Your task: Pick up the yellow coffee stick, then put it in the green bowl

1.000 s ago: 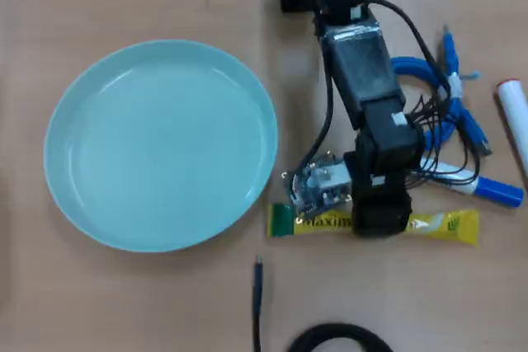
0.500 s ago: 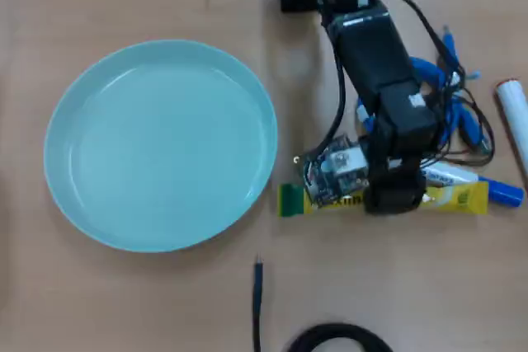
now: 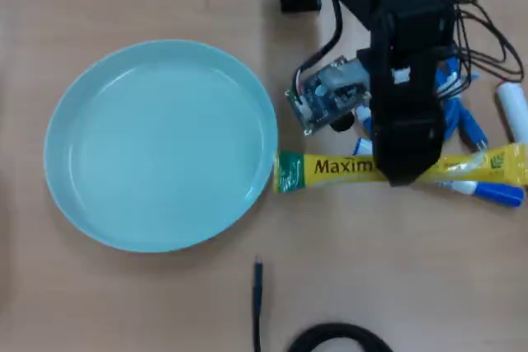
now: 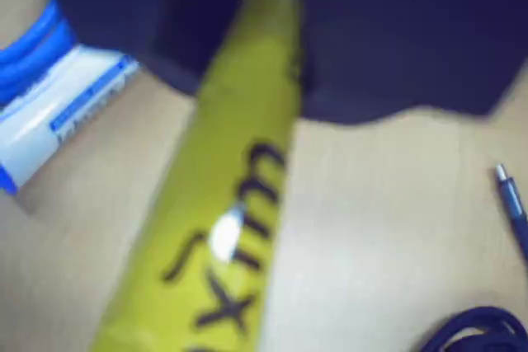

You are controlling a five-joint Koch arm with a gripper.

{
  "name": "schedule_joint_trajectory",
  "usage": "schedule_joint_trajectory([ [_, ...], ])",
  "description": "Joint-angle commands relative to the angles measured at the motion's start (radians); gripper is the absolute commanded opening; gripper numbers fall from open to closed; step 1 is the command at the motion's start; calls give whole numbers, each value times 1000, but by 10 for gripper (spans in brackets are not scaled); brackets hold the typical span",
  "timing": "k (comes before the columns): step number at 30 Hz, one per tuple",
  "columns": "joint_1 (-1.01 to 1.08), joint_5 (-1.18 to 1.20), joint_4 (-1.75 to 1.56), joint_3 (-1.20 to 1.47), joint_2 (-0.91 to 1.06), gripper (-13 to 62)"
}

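Pick-up step in hand: yellow coffee stick (image 4: 223,204) clamped between the dark jaws of the claw (image 4: 272,30) in the wrist view, jaws closed tight on the sachet's sides partway along its length. Apparently raised off the surface (image 3: 412,286), judging by how large and level the sachet reads from overhead, though the height cannot be told for sure.

Next move, as a judgement: carry leftward in the overhead view toward the green bowl (image 3: 82,105), keep the grip firm so the long sachet does not swing or slip, clear the low rim, then release over the bowl's open floor.

Stick itself: long, narrow, flat, bright yellow, glossy with a glare spot in the wrist view, dark "Maxim" lettering along it, one green end (image 3: 288,172) lying just beside the bowl's rim, the other end reaching out past the claw (image 3: 404,166) over the white marker (image 3: 483,191) with its blue cap. Slightly bowed, not creased.

Farther off: a coil of blue cable (image 3: 458,117) behind the marker, bowl empty, a black cable (image 3: 257,302) near the bottom edge.
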Motion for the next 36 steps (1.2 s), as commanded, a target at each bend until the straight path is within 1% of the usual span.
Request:
schedule_joint_trajectory([
  [1, 15, -5, 9, -52, 86, -79],
  [12, 20, 0, 3, -55, 101, -79],
  [16, 61, -5, -55, -15, 133, -79],
  [19, 97, -2, -91, 75, 219, -79],
  [25, 167, -8, -230, 341, 383, -79],
  [36, 357, -21, -382, 634, 554, -79],
])
